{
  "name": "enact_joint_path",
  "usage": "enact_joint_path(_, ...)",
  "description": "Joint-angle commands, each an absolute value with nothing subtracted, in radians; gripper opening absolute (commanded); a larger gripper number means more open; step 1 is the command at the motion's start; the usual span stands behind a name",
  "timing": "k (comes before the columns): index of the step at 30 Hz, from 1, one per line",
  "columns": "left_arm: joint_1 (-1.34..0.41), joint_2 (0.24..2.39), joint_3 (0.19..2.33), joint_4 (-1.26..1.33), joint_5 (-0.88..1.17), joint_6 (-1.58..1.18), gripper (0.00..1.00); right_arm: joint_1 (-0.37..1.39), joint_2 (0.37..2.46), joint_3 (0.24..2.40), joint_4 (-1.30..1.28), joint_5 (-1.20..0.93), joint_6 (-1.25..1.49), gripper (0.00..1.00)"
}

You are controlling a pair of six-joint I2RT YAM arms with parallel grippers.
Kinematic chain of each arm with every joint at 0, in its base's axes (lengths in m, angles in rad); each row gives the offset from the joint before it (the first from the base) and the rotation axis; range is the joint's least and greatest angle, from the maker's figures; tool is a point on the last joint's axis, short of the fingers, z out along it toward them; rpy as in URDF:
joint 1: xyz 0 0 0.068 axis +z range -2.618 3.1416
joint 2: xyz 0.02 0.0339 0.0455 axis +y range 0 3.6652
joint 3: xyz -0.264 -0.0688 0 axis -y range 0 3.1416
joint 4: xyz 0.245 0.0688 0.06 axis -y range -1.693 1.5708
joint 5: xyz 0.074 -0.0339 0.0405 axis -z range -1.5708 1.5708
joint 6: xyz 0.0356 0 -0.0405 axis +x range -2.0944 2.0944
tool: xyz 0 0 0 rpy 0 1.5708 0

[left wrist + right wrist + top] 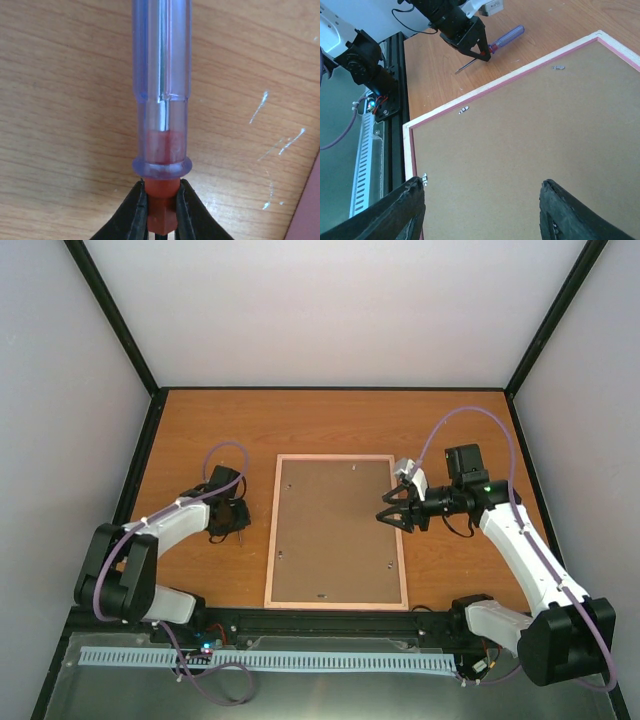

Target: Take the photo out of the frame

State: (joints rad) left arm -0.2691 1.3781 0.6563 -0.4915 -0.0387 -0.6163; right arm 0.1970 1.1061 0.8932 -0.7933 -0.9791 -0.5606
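Left tool point(161, 212) sits on the counter point(200, 430), well left of the frame, narrow and clamped on the red collar of a screwdriver point(161, 75). The clear purple-blue handle runs straight out from the fingers. In the right wrist view the thin metal shaft sticks out the other side, low over the wood. The frame point(335, 530) lies flat at counter centre, between the two arms, back side up. Its long axis runs from the near edge toward the far wall, with the short ends near and far and the sides roughly square to the counter edges. Looks: a plain brown hardboard panel fills the rear, with pale wood edging all round and a thin pink line just inside it, seen in the right wrist view. Small metal tabs point(558, 67) are spaced along the panel's edges. The near short end is close to the black rail by the arm bases. Right tool point(388, 512) is over the frame's right long side at about mid-length, fingers spread wide with nothing between them. It does not touch the panel.
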Motion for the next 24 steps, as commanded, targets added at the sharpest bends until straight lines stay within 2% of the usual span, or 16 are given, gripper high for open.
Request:
enact_joint_path(1,-0.259,1.409,0.666,-0.458,-0.051,-0.644,0.02,0.201,1.113,0.88,-0.794,-0.977,-0.593,0.6)
enact_joint_path(4,-0.258,1.418,0.67,-0.464,-0.054,-0.643,0.05,0.203,1.113,0.873,-0.799,-0.969,-0.608,0.6)
enact_joint_path(6,-0.258,1.409,0.672,-0.476,-0.031,-0.648,0.15,0.223,1.109,0.873,-0.797,-0.949,-0.617,0.59)
enact_joint_path(8,-0.258,1.387,0.663,-0.478,-0.002,-0.658,0.25,0.281,1.099,0.878,-0.8,-0.883,-0.637,0.58)
enact_joint_path(12,-0.258,1.374,0.673,-0.505,-0.014,-0.652,0.33,0.453,1.079,0.863,-0.844,-0.693,-0.728,0.57)
enact_joint_path(19,-0.258,1.31,0.739,-0.542,-0.026,-0.603,0.44,0.785,1.116,0.821,-0.931,-0.402,-0.758,0.58)
enact_joint_path(24,-0.28,1.198,0.793,-0.536,0.13,-0.485,0.43,1.017,1.183,0.742,-0.891,-0.214,-0.713,0.61)
